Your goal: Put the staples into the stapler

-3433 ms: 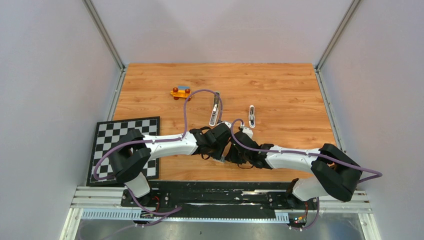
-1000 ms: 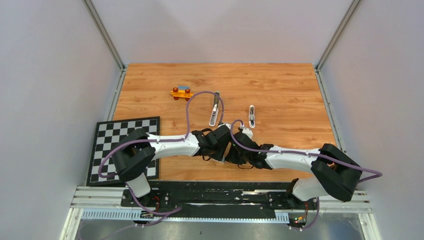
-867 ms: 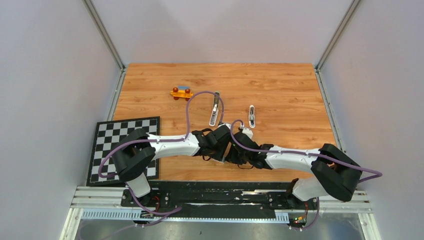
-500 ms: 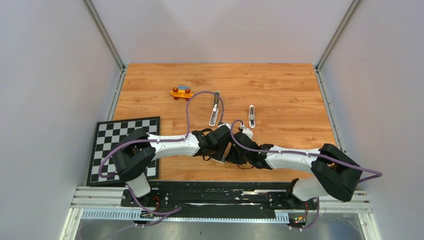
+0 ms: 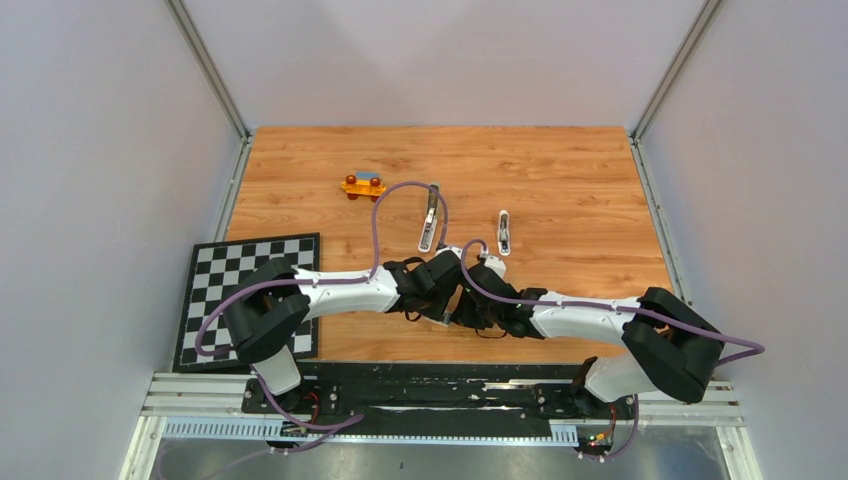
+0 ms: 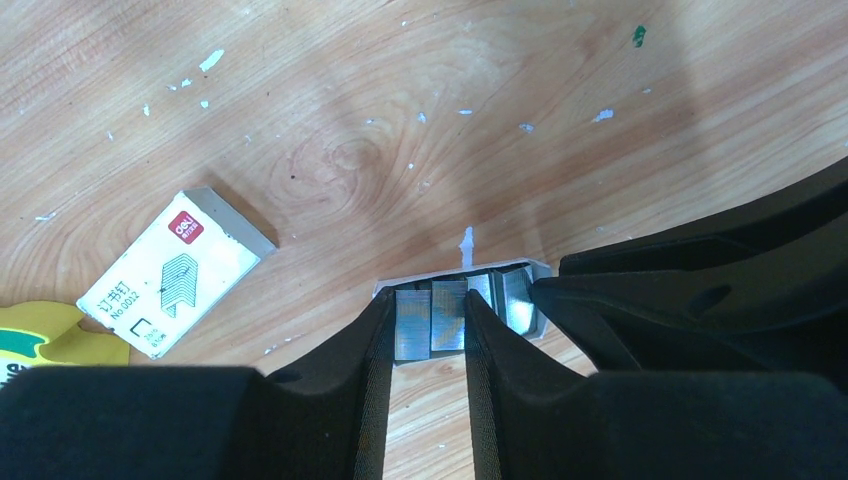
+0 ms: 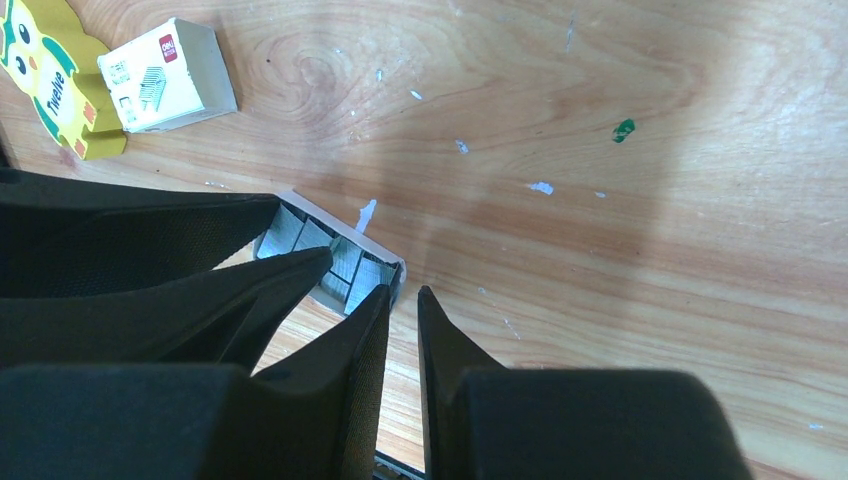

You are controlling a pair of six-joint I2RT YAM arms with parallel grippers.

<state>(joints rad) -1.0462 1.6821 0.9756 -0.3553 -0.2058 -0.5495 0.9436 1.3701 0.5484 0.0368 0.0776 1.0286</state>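
left pincer (image 6: 428, 306): jaws part-way apart, down inside the shallow white cardboard tray (image 6: 452, 271), with short silver-grey ridged staple strips (image 6: 450, 322) lying between the fingers. Can't tell if it is clamping them or only straddling.
right pincer (image 7: 402, 296): slim gap between the jaws, bare wood showing through, nothing held. Tips sit at the tray's end wall, just off the left pincer's outer side. Probably bracing the tray, but contact isn't clear.
staples: all in the tray, on the wood-grain table (image 6: 400, 120). Some lie between the left pincer's fingers, the rest just beside them toward the right pincer. None lifted.
stapler: top view shows a longer slim grey-and-black stapler-like tool (image 5: 428, 224) and a shorter slim pale tool (image 5: 504, 233), both well beyond the pincers. Too small to tell which one takes the strip, or whether it's open.
clutter: small white box with red print (image 6: 172, 270) and yellow owl card (image 7: 48, 75), well apart from the left pincer, on its far side from the right pincer.
done: both pincers are at the tray.
left: secure one strip, lift it clear, carry it out to the stapler, seat it in the channel, close.
progress: early, in the pick phase.
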